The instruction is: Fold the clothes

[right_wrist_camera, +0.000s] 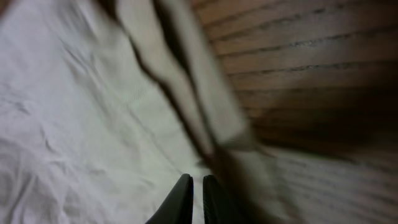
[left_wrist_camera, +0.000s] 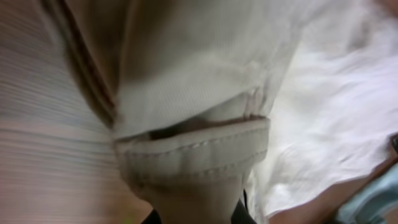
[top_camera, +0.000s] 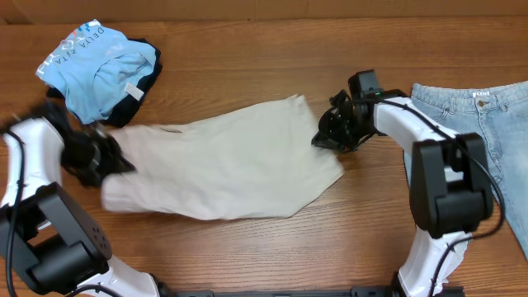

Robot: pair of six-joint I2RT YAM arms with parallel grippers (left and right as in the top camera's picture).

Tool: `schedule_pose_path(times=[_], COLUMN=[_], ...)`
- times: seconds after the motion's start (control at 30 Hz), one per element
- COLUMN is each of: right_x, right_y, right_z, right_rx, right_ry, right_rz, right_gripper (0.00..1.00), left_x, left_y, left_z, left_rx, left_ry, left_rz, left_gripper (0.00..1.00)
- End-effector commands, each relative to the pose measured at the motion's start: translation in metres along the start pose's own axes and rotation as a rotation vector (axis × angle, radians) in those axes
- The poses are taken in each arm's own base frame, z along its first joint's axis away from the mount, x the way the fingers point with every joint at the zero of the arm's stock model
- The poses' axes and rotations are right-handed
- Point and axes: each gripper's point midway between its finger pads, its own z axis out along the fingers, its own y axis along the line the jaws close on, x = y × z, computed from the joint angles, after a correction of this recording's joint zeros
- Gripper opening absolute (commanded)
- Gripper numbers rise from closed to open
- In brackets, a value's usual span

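Closest to the left wrist lens, a thick stitched edge of the shorts (left_wrist_camera: 193, 155) is seen bunched over the left gripper (left_wrist_camera: 194, 214). Its fingers are almost wholly buried and are judged to be clamped on that edge. In the right wrist view the right gripper (right_wrist_camera: 195, 199) is shown with its fingers drawn nearly together at the foot of a raised fold. Cloth is taken to be nipped between them, though blur leaves this less than certain.

The shorts are thus held at both ends and stretched between the two grippers across the table (top_camera: 247, 256), presumably so that the cloth can be pulled flat and squared before another fold is made. Pale beige cotton is shown, mostly flat and lightly creased, with doubled seams at the held edges. A first fold, one leg over the other, is judged to have been made already.

Beyond the right gripper, on its outer side, jeans (top_camera: 487, 124) are laid flat. Past the left gripper, toward the far edge, a tee (top_camera: 91, 70) is heaped on a dark garment (top_camera: 148, 78).
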Motion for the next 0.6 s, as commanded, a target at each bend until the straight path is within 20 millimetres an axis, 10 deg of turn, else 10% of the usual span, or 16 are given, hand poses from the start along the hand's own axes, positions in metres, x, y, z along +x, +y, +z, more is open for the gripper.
schedule_pose_path(times=[0.0, 0.2, 0.57], right_x=[-0.015, -0.021, -0.015], right_y=[0.028, 0.03, 0.019], right_z=[-0.044, -0.059, -0.058], right_rx=[-0.021, 0.021, 0.073], right_ry=[-0.134, -0.195, -0.173], right_rz=[-0.103, -0.124, -0.096], right_gripper=[0.1, 0.1, 0.1], left_x=[-0.02, -0.02, 0.022], left_y=[-0.02, -0.076, -0.162], left_z=[-0.059, -0.088, -0.004], left_rx=[-0.103, -0.136, -0.184], left_ry=[-0.133, -0.216, -0.146], left_rz=[0.074, 0.228, 0.399], left_gripper=[0.04, 0.04, 0.04])
